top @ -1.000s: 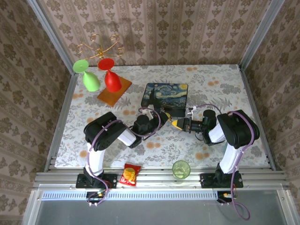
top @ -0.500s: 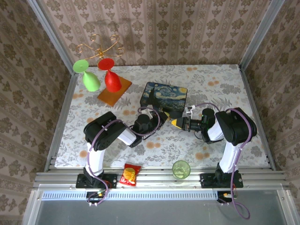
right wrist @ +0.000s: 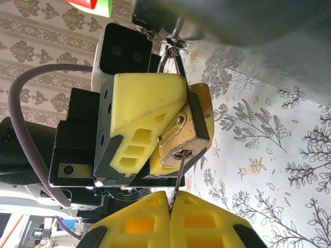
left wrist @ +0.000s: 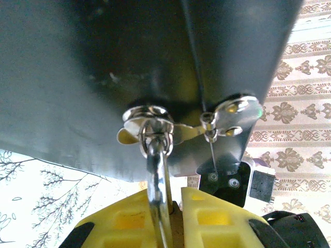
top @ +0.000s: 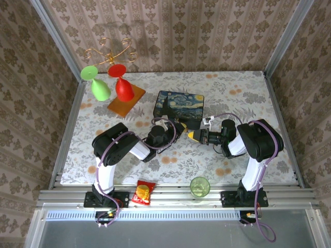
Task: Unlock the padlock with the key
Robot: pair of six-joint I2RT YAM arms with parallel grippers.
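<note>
The brass padlock (right wrist: 184, 135) hangs by its silver shackle (left wrist: 158, 173) from the metal clasp (left wrist: 147, 123) on the dark side of the painted box (top: 181, 105). My left gripper (left wrist: 173, 219) is shut on the padlock, its yellow fingers (right wrist: 147, 106) clamping the brass body. The thin key (right wrist: 178, 178) stands with its blade in the keyhole at the padlock's lower end. My right gripper (right wrist: 170, 206) is shut on the key's near end. In the top view the left gripper (top: 182, 128) and right gripper (top: 195, 135) meet just in front of the box.
A green cup (top: 199, 186) and a red-yellow snack packet (top: 143, 192) sit at the near edge. At the back left, a red glass (top: 123, 89) and a green glass (top: 100, 89) hang upside down from a gold rack by an orange board (top: 125, 101).
The box has shifted and tilted slightly to the left, and the right gripper has edged left with the key. Both grips are unchanged.
</note>
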